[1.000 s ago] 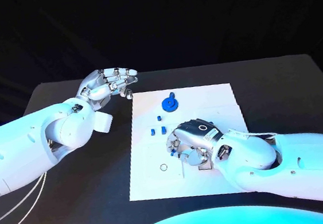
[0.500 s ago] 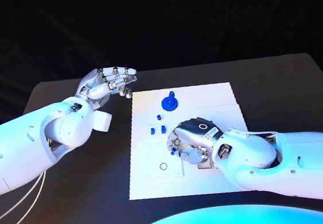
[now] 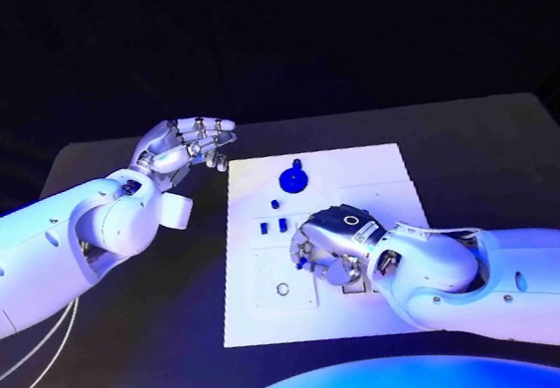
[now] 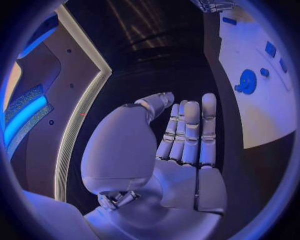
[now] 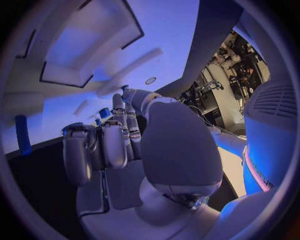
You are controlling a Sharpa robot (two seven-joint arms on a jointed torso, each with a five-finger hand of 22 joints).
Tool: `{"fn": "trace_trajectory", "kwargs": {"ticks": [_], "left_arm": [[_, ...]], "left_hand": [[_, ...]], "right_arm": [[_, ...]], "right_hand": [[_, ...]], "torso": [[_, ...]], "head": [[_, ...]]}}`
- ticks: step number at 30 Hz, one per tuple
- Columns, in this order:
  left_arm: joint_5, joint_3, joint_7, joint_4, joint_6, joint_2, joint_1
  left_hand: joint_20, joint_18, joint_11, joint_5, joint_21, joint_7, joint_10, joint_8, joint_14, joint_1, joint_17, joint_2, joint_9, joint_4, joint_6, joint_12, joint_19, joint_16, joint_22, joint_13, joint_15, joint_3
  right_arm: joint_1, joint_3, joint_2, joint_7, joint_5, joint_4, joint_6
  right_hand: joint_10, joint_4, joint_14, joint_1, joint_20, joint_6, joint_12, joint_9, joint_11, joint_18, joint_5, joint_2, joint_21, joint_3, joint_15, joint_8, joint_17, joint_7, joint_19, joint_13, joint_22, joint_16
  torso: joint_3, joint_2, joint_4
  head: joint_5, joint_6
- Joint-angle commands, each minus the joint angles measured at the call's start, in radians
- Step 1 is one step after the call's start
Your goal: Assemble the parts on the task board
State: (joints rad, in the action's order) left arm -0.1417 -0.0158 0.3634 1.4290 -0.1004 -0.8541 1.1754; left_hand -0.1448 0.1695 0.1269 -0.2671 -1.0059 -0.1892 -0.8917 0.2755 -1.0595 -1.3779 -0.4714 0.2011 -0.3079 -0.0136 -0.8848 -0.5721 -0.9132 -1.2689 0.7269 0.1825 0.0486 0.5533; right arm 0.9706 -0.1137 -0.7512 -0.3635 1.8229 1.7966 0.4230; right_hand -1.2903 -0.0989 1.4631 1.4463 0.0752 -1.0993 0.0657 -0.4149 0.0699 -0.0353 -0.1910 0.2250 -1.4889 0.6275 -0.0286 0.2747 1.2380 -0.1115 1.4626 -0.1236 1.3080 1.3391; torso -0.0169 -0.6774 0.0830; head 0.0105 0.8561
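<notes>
Working low over the middle of the task board (image 3: pixel 363 165), the right hand (image 3: pixel 335 245) curls its fingers around what seems 1 small blue part (image 5: pixel 104 113), which next needs careful seating, while the left hand (image 3: pixel 185 145) hovers empty, fingers loosely together, beyond the board's far left corner.

The task board (image 3: pixel 370 164) is white, with some black outlines, and it lies on a black counter (image 3: pixel 490 149). Toward the board's far edge sits a round, deep blue part (image 3: pixel 296 179). Nearer the board's middle lie small blue parts (image 3: pixel 272 226) of the same shade. Both arms are white. The left hand (image 3: pixel 188 145), beside the board's far corner, is silver. The right hand (image 3: pixel 332 244), over the board, is silver too.
</notes>
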Motion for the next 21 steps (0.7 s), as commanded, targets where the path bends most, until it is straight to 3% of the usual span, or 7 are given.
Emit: {"fn": "trace_trajectory", "kwargs": {"ticks": [1, 12, 21], "left_arm": [[0.005, 0.000, 0.003, 0.002, 0.018, 0.001, 0.000], [0.005, 0.000, 0.001, 0.003, 0.020, 0.001, 0.000], [0.005, 0.000, -0.002, 0.005, 0.021, -0.001, 0.000]], "left_hand": [[-0.001, 0.015, -0.001, -0.006, 0.006, -0.002, 0.005, 0.006, 0.006, 0.003, 0.001, -0.008, -0.002, 0.005, 0.005, 0.000, -0.004, 0.006, -0.001, -0.001, 0.002, 0.000], [-0.002, 0.015, -0.001, -0.006, 0.007, -0.002, 0.007, 0.006, 0.006, 0.003, 0.001, -0.008, -0.002, 0.005, 0.005, 0.000, -0.004, 0.006, -0.001, -0.001, 0.003, 0.000], [-0.002, 0.015, -0.001, -0.006, 0.007, -0.002, 0.008, 0.007, 0.007, 0.003, 0.002, -0.009, -0.002, 0.005, 0.005, 0.000, -0.004, 0.007, -0.001, -0.001, 0.003, 0.000]], "right_arm": [[-0.001, -0.001, 0.003, -0.010, 0.022, -0.002, -0.029], [-0.001, -0.001, 0.024, -0.004, 0.018, -0.019, -0.058], [-0.001, -0.003, 0.030, 0.003, 0.008, -0.027, -0.052]], "right_hand": [[-0.033, 0.005, 0.056, -0.001, -0.006, -0.002, 0.004, 0.001, -0.026, 0.011, -0.003, -0.008, -0.004, 0.001, -0.005, 0.003, 0.002, -0.002, 0.061, 0.000, 0.170, 0.006], [-0.013, 0.003, 0.052, -0.040, -0.001, 0.011, -0.004, -0.004, -0.020, 0.008, 0.014, 0.009, 0.006, -0.008, 0.000, -0.002, -0.016, -0.005, 0.054, -0.001, 0.160, -0.001], [0.049, -0.019, 0.046, -0.088, 0.012, 0.044, -0.006, 0.002, -0.002, 0.000, 0.010, 0.046, 0.035, -0.018, 0.014, -0.029, -0.034, -0.016, 0.036, 0.011, 0.129, -0.005]], "torso": [[-0.0003, 0.000, 0.0003], [-0.0015, 0.000, 0.0009], [-0.0017, 0.000, 0.0002]], "head": [[-0.001, -0.001], [-0.003, -0.001], [-0.004, 0.003]]}}
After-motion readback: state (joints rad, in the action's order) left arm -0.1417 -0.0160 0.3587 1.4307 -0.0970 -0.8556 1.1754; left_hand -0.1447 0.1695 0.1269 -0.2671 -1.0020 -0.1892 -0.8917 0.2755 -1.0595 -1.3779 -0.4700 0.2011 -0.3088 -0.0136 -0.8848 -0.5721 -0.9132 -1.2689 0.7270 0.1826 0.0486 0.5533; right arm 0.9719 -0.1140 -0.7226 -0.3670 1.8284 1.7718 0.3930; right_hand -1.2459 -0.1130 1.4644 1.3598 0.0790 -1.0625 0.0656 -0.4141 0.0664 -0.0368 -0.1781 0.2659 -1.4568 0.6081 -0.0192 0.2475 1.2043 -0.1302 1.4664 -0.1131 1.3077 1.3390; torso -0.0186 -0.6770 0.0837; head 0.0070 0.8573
